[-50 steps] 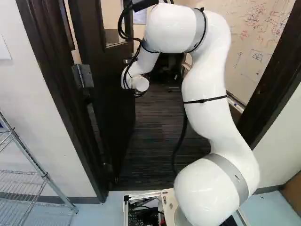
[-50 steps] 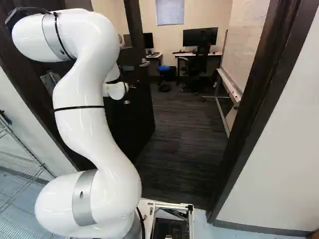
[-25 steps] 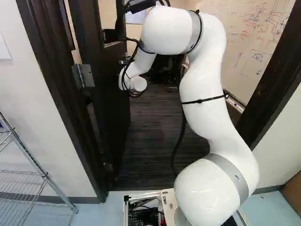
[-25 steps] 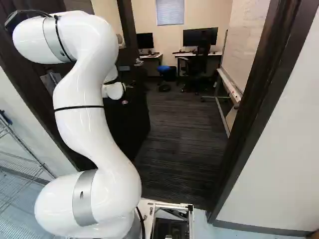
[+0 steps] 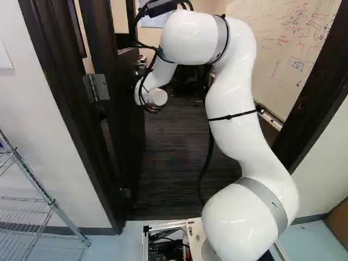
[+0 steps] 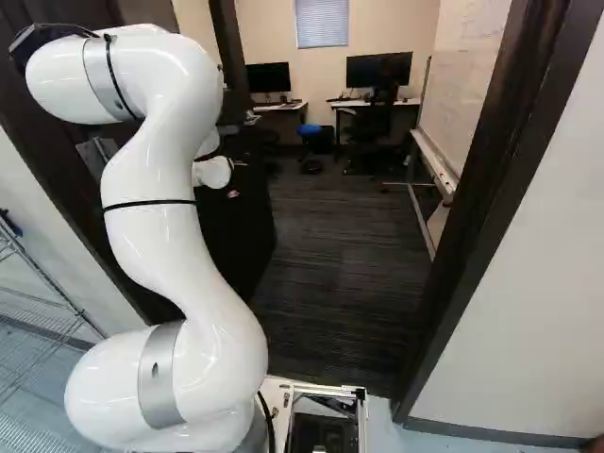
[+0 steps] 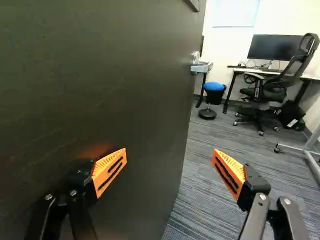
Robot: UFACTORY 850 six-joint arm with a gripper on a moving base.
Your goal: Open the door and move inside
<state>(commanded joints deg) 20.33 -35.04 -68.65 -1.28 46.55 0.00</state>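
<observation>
The dark door [image 5: 126, 136] stands swung into the room, hinged at the doorway's left side. My gripper [image 6: 237, 179] is small in the right base view, beyond the white wrist and close to the door's face. In the wrist view the gripper [image 7: 170, 155] has its fingers wide apart with nothing held. One finger lies close against the door [image 7: 100, 95]; contact cannot be told. The other is over the carpet, past the door's free edge. The metal handle [image 7: 201, 67] sits ahead, near that edge.
A dark door frame [image 6: 477, 208] borders the doorway's right. Inside are carpet [image 6: 344, 255], desks with monitors, an office chair [image 7: 270, 90], a blue-topped stool [image 7: 213, 87] and a wheeled whiteboard [image 6: 462, 85]. A wire shelf [image 5: 41, 190] stands outside at the left.
The door has swung farther open, toward the left of both base views. My wrist has shifted slightly left along with it. The base has stayed in place.
</observation>
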